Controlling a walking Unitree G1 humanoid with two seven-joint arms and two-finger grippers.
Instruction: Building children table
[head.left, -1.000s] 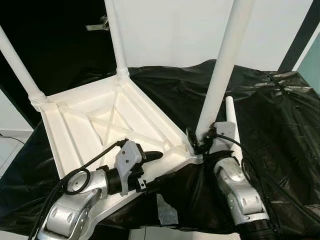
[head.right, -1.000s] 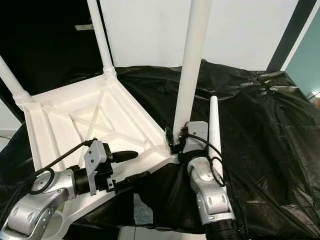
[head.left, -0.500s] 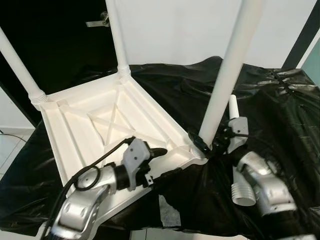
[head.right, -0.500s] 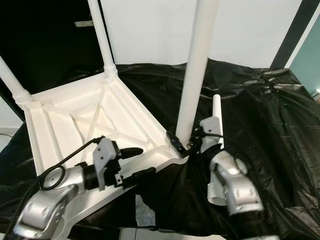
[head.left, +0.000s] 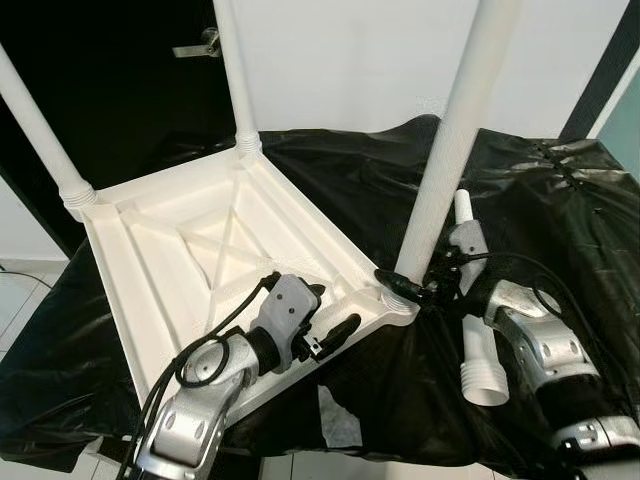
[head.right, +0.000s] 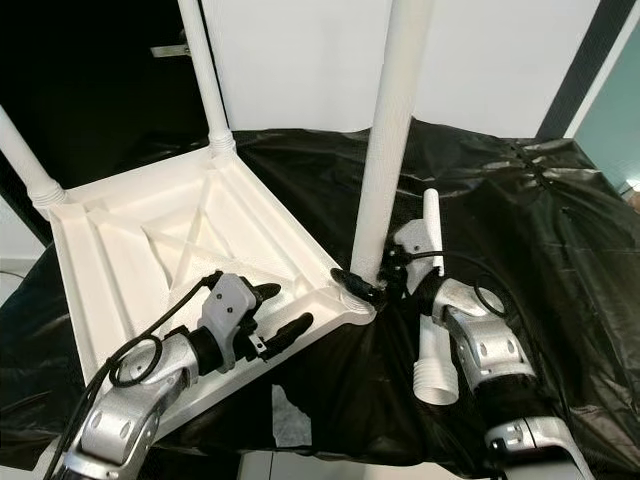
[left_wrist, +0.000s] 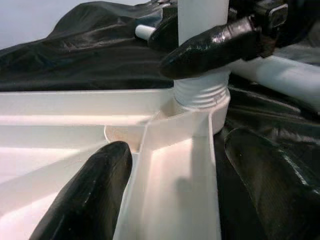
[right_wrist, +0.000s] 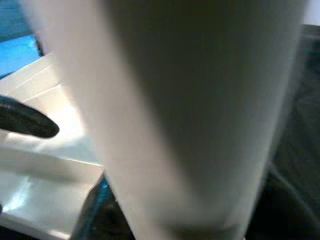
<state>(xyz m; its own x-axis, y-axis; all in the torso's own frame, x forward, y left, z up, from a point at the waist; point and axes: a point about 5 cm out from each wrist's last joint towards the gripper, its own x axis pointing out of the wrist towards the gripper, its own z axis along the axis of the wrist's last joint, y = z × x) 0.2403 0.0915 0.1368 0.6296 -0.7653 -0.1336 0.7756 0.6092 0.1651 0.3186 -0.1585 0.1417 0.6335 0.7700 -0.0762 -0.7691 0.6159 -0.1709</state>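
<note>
The black plastic sheet spreads under everything. On it the white table top lies upside down, ribbed underside up, one corner pointing toward the robot's right arm. Three legs stand in its corners with their long axes near upright: the far-left leg, the back leg, and the near-right leg, whose threaded foot sits in the corner socket, tilted a little to the right at its top. Just right of that corner a loose fourth leg lies flat on the sheet, long axis running away from the robot, wide threaded end nearest.

The right gripper clasps the base of the near-right leg, fingers narrowed around it. The left gripper straddles the table top's near edge beside that corner, one finger inside the rim, the other outside, open around the rim.
</note>
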